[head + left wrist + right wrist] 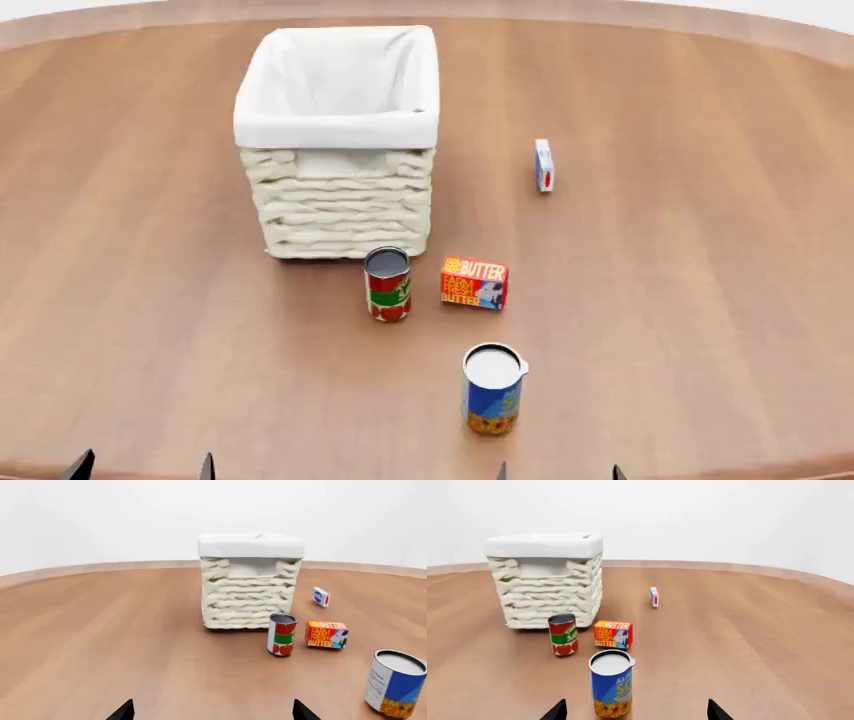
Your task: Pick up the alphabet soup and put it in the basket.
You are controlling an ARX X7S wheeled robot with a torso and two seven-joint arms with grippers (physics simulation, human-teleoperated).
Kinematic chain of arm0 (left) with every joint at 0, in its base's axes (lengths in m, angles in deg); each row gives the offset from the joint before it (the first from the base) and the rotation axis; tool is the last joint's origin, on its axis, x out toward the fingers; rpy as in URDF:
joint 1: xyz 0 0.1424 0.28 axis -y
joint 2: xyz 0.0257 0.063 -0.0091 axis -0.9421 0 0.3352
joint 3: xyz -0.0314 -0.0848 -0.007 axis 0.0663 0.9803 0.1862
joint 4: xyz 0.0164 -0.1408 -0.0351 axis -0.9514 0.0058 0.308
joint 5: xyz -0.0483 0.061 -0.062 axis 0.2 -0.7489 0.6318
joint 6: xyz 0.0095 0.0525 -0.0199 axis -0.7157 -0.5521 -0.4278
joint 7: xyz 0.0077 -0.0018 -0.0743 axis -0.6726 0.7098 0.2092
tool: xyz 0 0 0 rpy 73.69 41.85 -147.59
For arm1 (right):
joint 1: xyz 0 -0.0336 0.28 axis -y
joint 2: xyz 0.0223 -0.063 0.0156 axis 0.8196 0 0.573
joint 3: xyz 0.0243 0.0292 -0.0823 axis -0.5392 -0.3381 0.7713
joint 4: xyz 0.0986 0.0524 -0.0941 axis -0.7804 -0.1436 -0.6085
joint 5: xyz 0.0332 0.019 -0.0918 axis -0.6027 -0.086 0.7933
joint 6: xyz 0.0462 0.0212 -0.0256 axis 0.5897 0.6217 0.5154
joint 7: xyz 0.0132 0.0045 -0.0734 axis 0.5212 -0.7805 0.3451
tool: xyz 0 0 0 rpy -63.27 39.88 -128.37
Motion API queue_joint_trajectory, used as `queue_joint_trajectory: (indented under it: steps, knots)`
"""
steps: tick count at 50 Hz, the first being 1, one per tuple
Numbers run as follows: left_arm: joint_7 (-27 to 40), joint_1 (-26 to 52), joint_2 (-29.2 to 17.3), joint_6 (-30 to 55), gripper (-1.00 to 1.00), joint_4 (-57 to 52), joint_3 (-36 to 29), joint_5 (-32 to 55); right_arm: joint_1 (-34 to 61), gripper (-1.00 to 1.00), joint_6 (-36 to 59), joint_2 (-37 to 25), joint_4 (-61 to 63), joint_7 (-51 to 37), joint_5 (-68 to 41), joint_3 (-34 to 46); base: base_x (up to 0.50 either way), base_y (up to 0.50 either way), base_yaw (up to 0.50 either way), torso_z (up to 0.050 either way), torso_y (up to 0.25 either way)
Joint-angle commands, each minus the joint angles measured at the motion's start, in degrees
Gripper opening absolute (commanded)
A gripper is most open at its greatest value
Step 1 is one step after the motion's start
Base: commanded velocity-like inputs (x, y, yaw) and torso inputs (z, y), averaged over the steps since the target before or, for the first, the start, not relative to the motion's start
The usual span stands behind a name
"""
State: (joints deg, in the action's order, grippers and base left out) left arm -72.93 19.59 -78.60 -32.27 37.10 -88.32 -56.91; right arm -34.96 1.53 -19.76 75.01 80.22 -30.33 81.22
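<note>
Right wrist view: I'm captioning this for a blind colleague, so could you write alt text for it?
A blue alphabet soup can stands upright on a wooden table, nearest the camera, between the open right end effector's dark fingertips. Behind it stand a tomato sauce can, a butter box and the cream wicker basket.

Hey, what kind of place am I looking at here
Most likely a simulated tabletop test scene, not a real kitchen: a bare wooden table against blank white walls, holding only a wicker basket, two cans, a butter box and a small white box.
</note>
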Motion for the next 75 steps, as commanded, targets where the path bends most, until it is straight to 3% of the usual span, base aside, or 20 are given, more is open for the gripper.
queue_joint_trajectory:
  steps: [1,14,20,29,75]
  knots:
    - [3.2,0.1,-2.7,0.0,1.00,0.0,-3.2,2.7,0.1,1.00,-0.4,-0.6,-0.5,-0.7,-0.6,0.7,0.00,0.00,0.00,0.000,0.000]
    - [7.3,-5.7,-5.7,10.8,1.00,-23.4,-3.9,-0.4,-2.2,1.00,10.8,-3.0,22.5,-3.5,-4.8,2.5,0.00,0.00,0.00,0.000,0.000]
    - [8.2,-8.8,-7.3,18.4,1.00,-39.7,-6.1,-5.0,-2.6,1.00,18.4,-3.8,36.7,-4.7,-9.0,1.6,0.00,0.00,0.00,0.000,0.000]
    - [9.1,-10.3,-7.7,25.6,1.00,-54.3,-10.0,-11.1,-2.1,1.00,24.2,-5.1,47.8,-6.4,-13.5,0.3,0.00,0.00,0.00,0.000,0.000]
    - [11.8,-10.3,-9.8,25.7,1.00,-54.3,-11.1,-10.2,-2.0,1.00,24.0,-8.3,48.2,-9.9,-18.7,1.0,0.44,0.00,0.00,0.000,0.000]
